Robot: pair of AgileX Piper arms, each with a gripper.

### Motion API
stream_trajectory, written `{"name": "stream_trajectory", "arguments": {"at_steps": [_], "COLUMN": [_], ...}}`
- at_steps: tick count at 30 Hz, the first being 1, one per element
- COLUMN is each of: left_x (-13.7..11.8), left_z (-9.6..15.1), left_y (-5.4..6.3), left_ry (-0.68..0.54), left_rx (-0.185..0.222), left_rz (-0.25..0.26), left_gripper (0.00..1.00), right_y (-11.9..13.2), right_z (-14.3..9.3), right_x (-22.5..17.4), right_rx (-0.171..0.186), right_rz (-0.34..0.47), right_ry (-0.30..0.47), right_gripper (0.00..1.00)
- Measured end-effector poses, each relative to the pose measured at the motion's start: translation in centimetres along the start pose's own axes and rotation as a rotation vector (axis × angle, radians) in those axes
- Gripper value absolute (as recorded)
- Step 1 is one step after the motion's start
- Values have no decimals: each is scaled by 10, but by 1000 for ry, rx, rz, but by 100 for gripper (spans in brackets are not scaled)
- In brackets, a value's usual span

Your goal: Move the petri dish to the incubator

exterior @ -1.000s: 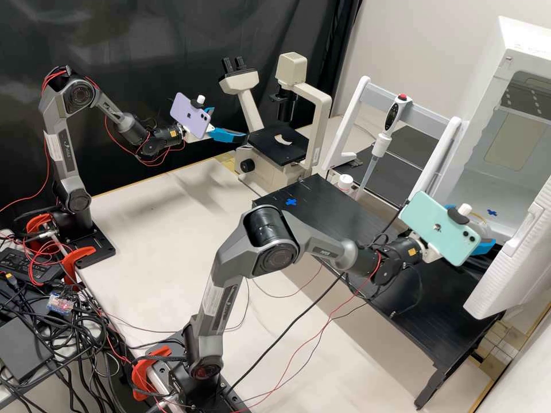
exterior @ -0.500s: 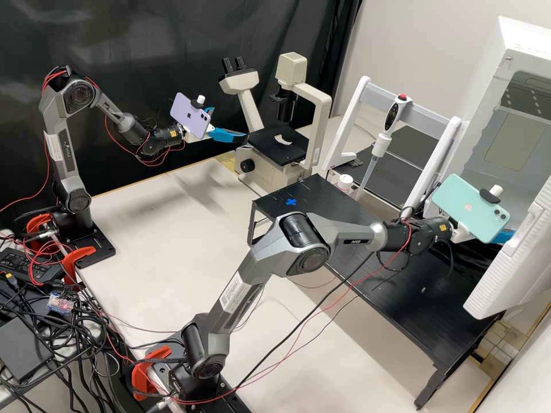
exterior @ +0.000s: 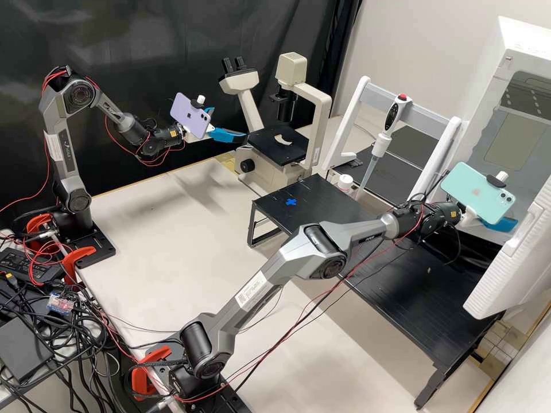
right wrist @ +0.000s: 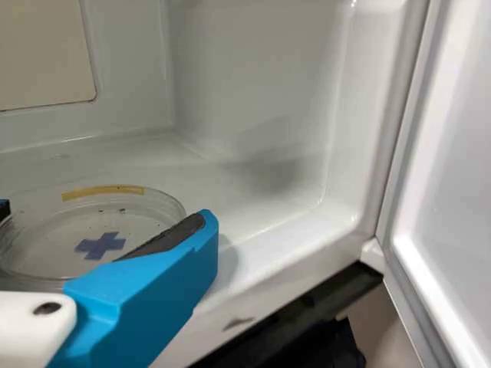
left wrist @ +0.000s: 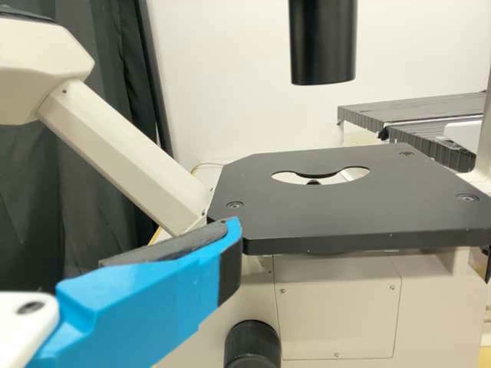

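Right gripper (exterior: 504, 223): and it was in at the incubator, blue fingers drawn in on the petri dish, one at either side of the rim!
Petri dish (right wrist: 46, 239): there it was, clasped inside the incubator, low over the floor; whether it touched down, you couldn't tell.
Tape strip (right wrist: 103, 192): yellow, along the dish's edge.
Blue cross (right wrist: 100, 244): right below, seen through the clear dish.
Incubator (exterior: 488, 103): door (exterior: 508, 269) swung wide, white walls round the dish.
Mint phone (exterior: 479, 192): riding on the right arm, just outside the chamber.
Black platform (exterior: 321, 201): it stretched beneath the right forearm, a second cross (exterior: 291, 202) near its far corner.
Pipette (exterior: 381, 146): upright behind that platform, near a white-capped bottle (exterior: 345, 182).
Left gripper (exterior: 231, 123): over on the other side, fingers spread apart, close by the microscope stage (exterior: 278, 146).
Lilac phone (exterior: 190, 116): mounted on the left arm.
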Motion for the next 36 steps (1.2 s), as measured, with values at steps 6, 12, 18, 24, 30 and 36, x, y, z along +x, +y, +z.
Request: {"name": "stream_trajectory", "arguments": {"at_steps": [6,12,18,24,30,36], "left_x": [0,0,0,0,0,0], "left_z": [0,0,0,0,0,0], "left_y": [0,0,0,0,0,0], "left_ry": [0,0,0,0,0,0], "left_rx": [0,0,0,0,0,0], "left_rz": [0,0,0,0,0,0], "left_gripper": [100,100,100,100,100,100], "right_y": [-5,-5,-13,-16,-14,-9], "right_z": [5,6,14,18,25,39], "right_x": [7,7,9,2,-18,-51], "right_rx": [-7,-25,-44,-44,-31,26], "right_rz": [-9,-9,-28,-27,-13,6], "right_ry": [-13,-18,-40,-25,-8,30], "right_gripper": [100,100,100,100,100,100]}}
